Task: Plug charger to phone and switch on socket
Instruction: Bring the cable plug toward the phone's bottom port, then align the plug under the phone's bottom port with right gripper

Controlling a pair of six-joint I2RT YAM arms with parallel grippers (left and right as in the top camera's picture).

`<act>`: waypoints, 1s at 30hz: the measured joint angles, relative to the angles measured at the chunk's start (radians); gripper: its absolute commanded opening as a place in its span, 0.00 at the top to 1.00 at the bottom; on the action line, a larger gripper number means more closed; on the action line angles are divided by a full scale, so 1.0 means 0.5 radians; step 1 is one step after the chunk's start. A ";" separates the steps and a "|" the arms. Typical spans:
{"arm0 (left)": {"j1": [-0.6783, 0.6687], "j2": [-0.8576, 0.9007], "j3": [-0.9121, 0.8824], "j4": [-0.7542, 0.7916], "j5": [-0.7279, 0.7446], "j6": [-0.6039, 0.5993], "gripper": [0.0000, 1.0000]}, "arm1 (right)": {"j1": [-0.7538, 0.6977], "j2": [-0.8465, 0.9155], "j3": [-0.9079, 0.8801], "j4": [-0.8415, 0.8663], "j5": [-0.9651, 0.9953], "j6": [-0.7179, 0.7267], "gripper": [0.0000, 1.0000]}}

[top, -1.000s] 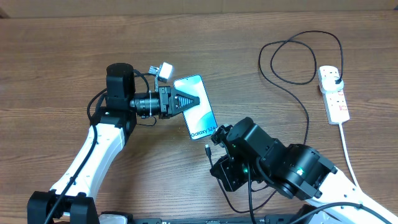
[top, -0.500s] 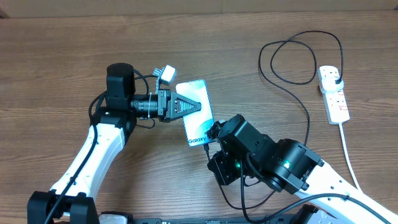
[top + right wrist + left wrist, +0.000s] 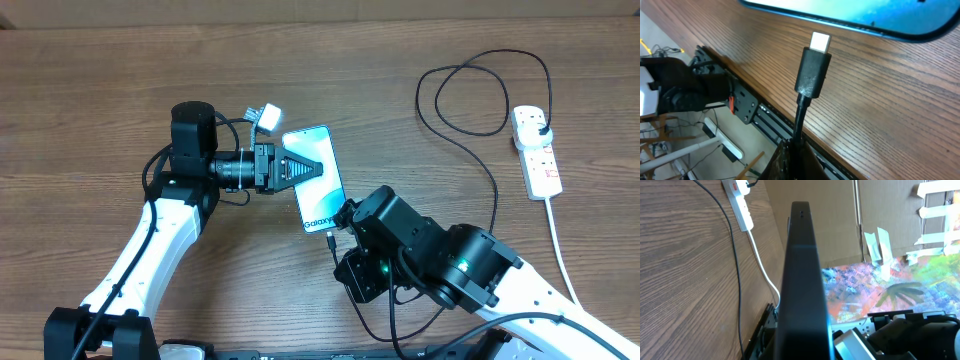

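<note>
Change noted: within the last second the phone (image 3: 318,180) has shifted only slightly and is still slanted, out of line with the right arm (image 3: 460,265), which has been brought in leftward to the phone's lower end.

- The phone is clamped across its middle by the closed left hand (image 3: 300,168). It is held up clear of the desk (image 3: 100,80).
- The charger (image 3: 492,190) is gripped just behind its connector (image 3: 813,70) by the closed right hand (image 3: 790,160). The metal tip is aimed at the phone's bottom edge, just short of it and not yet seated.
- Judged: alignment is nearly done and insertion remains. The socket (image 3: 537,152) is well apart at the right with the plug in it; its switch state is too small to read.
- Edges: the desk's near edge lies close under the right hand, so little room is left behind it. Open wood is available above and to the left of the phone.
</note>
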 measured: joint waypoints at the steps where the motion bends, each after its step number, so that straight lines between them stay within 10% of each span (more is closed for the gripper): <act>1: 0.000 0.000 0.000 0.000 -0.001 0.000 0.96 | 0.000 -0.013 0.000 0.003 -0.004 0.002 0.96; 30: 0.000 0.000 0.000 -0.001 -0.016 -0.208 0.96 | 0.000 -0.084 0.000 0.049 -0.073 0.148 0.96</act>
